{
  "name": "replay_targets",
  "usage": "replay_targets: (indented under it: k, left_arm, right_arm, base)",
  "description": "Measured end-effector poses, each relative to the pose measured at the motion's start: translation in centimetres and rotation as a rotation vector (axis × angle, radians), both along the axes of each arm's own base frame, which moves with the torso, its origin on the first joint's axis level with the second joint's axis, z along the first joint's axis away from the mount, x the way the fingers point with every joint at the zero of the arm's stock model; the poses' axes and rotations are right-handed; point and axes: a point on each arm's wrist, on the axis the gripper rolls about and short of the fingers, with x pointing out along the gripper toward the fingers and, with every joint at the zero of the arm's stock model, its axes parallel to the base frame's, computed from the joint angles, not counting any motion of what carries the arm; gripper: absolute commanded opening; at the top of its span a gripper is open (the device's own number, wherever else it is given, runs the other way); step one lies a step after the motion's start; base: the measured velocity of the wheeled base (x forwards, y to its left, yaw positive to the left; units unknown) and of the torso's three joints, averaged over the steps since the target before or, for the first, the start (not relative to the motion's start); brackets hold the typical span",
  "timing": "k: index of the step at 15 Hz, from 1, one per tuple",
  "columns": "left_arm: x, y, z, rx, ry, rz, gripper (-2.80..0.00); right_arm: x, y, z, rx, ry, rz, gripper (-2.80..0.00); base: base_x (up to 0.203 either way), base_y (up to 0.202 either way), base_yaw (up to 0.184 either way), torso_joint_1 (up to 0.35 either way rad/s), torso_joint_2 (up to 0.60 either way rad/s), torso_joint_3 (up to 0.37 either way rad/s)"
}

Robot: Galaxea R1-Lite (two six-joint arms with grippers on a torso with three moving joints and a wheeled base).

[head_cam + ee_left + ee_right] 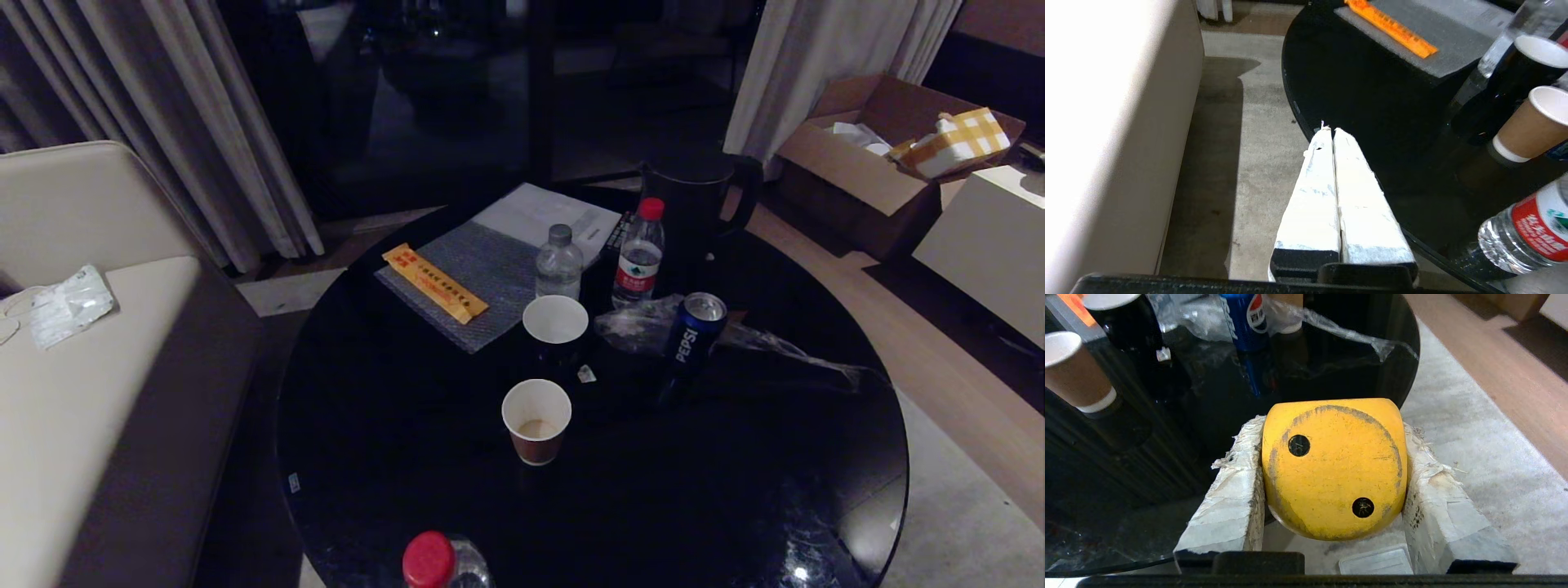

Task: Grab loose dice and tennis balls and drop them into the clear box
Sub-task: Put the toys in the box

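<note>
I have a yellow die (1334, 469) clenched between the padded fingers of my right gripper (1331, 486), its two-pip face toward the wrist camera, held high beside the near rim of the round black table (392, 457). So I judge this the carrying step: one die picked up, not yet dropped. The clear box shows in none of my views, nor do the other dice or the tennis balls, so the next move calls for finding the box first, probably by turning or driving, then bringing the die over it and letting go. My left gripper (1331, 134) is empty, its taped fingers pressed together, parked off the table's edge above the pale carpet. The glossy tabletop is cluttered: two paper cups (536, 420), a Pepsi can (694, 327), water bottles (639, 253), crumpled plastic wrap (735, 335), a grey mat (482, 282) with an orange packet. A beige sofa (73, 392) stands on the left, curtains and an open cardboard box (865, 155) behind; the room is dim.
</note>
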Motion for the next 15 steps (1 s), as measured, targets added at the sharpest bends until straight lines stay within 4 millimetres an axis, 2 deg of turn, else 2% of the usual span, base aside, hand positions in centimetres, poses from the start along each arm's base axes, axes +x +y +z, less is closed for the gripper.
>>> replay_targets:
  k: [6, 15]
  left_arm:
    - [0.00, 0.00, 0.00, 0.001, 0.000, 0.000, -2.80]
    - [0.00, 0.00, -0.02, 0.004, 0.002, -0.001, -2.80]
  right_arm:
    - [0.00, 0.00, 0.00, -0.001, 0.000, 0.000, -2.80]
    - [0.00, 0.00, 0.00, -0.001, 0.000, 0.001, -2.80]
  base:
    - [0.000, 0.000, 0.000, 0.002, 0.00, 0.169]
    - [0.000, 0.000, 0.000, 0.002, 0.00, 0.012]
